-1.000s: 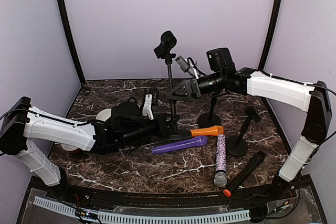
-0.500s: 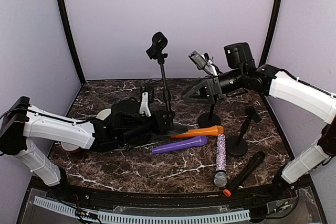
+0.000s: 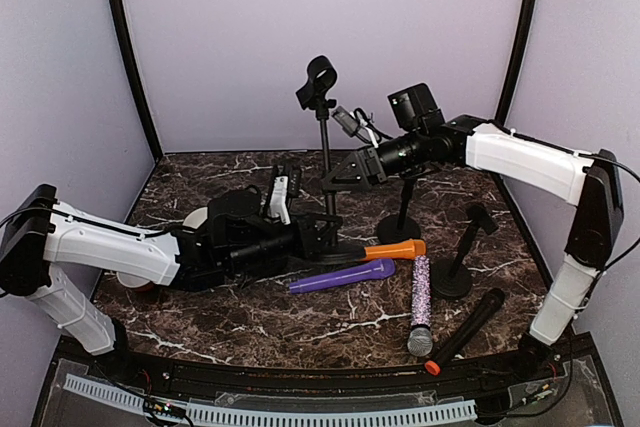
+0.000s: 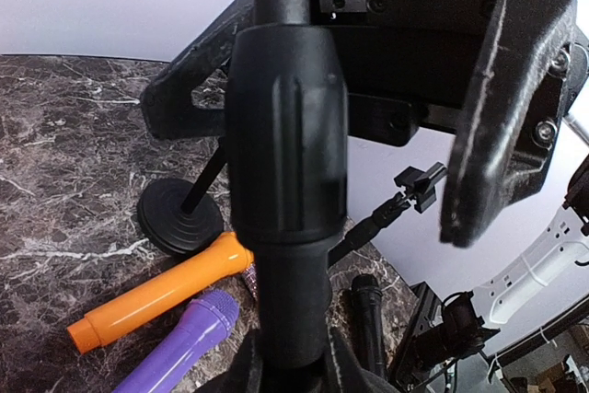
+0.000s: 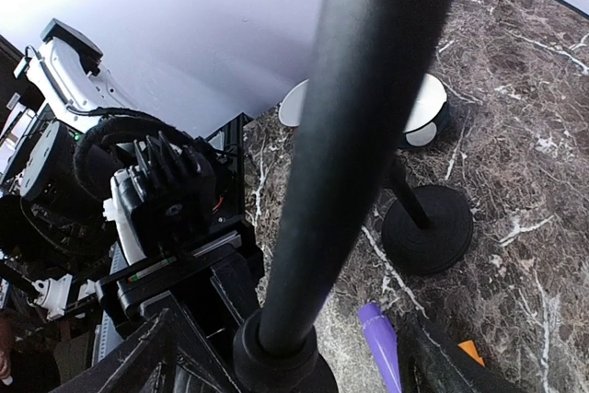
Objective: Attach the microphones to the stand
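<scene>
A tall black stand (image 3: 326, 162) with an empty clip (image 3: 319, 82) at its top is held upright in the air above mid-table. My left gripper (image 3: 312, 237) is shut on its lower shaft just above the base; in the left wrist view the thick collar (image 4: 287, 135) fills the centre. My right gripper (image 3: 336, 175) is open and straddles the pole (image 5: 368, 117) higher up, with gaps on both sides. Four microphones lie on the table to the right of the base: orange (image 3: 395, 249), purple (image 3: 345, 275), glittery lilac (image 3: 421, 302) and black with an orange end (image 3: 470, 327).
Two shorter black stands (image 3: 403, 212) (image 3: 457, 265) stand right of the tall one. White bowls (image 3: 198, 219) (image 3: 135, 282) sit by the left arm. Purple walls close in the back and sides.
Half a second ago the right gripper was off to the upper right and the stand leaned left. Now the right gripper is back round the pole and the stand is upright.
</scene>
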Robot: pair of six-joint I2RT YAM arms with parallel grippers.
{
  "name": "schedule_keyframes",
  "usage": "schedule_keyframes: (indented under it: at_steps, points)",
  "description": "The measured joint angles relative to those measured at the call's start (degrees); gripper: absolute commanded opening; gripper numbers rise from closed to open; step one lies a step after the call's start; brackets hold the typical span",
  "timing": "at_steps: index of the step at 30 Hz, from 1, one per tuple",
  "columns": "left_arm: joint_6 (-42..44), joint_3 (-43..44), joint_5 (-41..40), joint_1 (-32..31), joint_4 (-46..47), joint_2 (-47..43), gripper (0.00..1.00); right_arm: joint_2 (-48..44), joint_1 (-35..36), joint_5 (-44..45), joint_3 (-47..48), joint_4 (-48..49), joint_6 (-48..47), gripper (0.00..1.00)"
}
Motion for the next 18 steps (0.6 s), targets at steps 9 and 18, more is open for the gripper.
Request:
schedule_keyframes:
  at_steps: [9,18]
  points:
    - [-0.3,0.9,-0.1,0.0,-0.3,0.0,0.0,-2.6,0.7,-4.5,-2.4,2.6,1.3,0.8]
    - [-0.1,2.3,0.7,-1.3,-0.3,0.0,0.0,-10.1,0.2,-4.5,-6.5,-0.3,0.7,0.79]
